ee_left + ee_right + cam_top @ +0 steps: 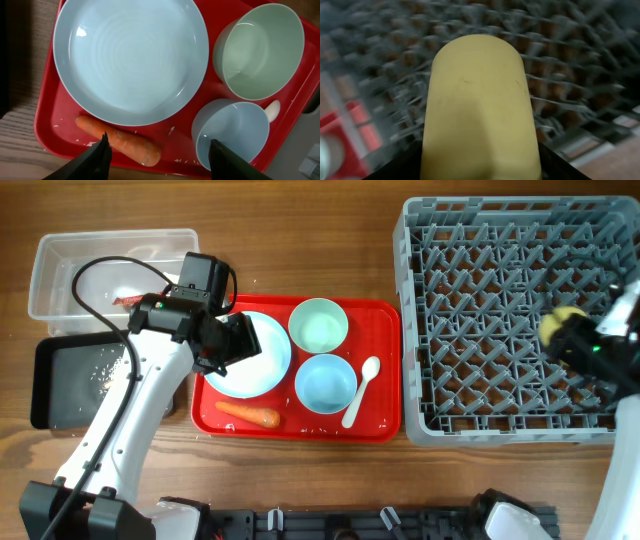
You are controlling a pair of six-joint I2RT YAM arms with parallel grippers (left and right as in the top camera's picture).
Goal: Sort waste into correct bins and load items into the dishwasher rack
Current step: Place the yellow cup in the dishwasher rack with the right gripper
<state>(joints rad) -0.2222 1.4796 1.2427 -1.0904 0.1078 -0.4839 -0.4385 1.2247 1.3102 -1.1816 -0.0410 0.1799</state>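
Note:
On the red tray (380,415) sit the large light blue dish (258,365), the mint-green bowl (318,326), the light blue cup (325,383), the white spoon (360,390) and the orange carrot stick (248,414). My left gripper (157,150) is open above the tray, its fingers over the large light blue dish. My right gripper (572,338) is shut on the yellow cup (480,110) and holds it over the grey dishwasher rack (420,330). The clear tub (60,280) holds the red wrapper (130,300). The black tray (60,380) holds beige scraps (112,370).
The rack fills the right side of the table. The clear tub and black tray stand at the far left, the red tray in the middle. My left arm reaches over the black tray. Small crumbs lie on the red tray (50,110).

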